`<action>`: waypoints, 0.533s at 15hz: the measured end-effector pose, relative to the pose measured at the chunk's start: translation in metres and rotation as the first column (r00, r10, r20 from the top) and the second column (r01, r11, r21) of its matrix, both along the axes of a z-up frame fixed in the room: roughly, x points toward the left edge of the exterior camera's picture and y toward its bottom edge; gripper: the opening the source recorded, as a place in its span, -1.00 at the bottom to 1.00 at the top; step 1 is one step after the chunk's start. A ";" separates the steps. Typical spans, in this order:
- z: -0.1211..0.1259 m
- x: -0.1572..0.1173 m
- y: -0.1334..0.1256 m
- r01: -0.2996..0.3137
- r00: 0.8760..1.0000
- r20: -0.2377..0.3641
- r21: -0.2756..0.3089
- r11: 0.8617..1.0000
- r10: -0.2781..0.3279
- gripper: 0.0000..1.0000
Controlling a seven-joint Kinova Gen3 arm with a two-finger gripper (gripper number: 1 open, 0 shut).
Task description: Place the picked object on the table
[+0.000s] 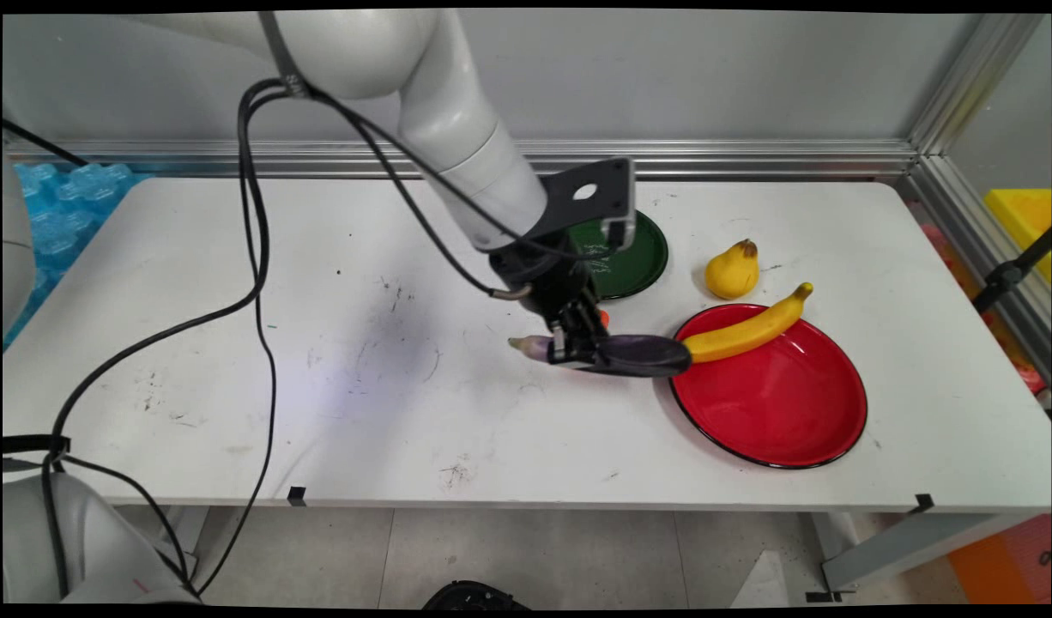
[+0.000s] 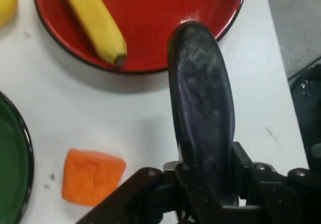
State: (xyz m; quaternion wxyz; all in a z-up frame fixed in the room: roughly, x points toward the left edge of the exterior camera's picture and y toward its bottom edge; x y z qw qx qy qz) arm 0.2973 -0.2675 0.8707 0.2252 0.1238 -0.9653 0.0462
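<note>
My gripper (image 1: 577,348) (image 2: 208,184) is shut on a dark purple eggplant (image 1: 637,354) (image 2: 200,108), gripping it near its stem end and holding it roughly level well above the table. The eggplant's rounded tip reaches the left rim of a red plate (image 1: 775,403) (image 2: 150,28). A yellow banana (image 1: 749,329) (image 2: 93,20) lies across the plate's far edge, one end close to the eggplant's tip. An orange chunk (image 1: 604,318) (image 2: 90,176) sits on the table right behind the gripper.
A dark green plate (image 1: 633,257) (image 2: 10,158) lies behind the gripper, partly hidden by the arm. A yellow pear (image 1: 732,270) (image 2: 6,3) stands beyond the red plate. Black cables hang at the left over the table (image 1: 320,360).
</note>
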 end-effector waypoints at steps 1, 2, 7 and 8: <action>-0.006 0.003 0.001 -0.004 1.000 0.004 0.004 1.000 0.004 -1.00; -0.013 0.006 0.002 -0.008 1.000 0.008 0.011 1.000 0.008 -1.00; -0.046 0.006 0.000 -0.015 1.000 0.026 0.036 0.999 0.014 -1.00; -0.054 0.005 -0.001 -0.016 0.999 0.028 0.040 0.999 0.015 -1.00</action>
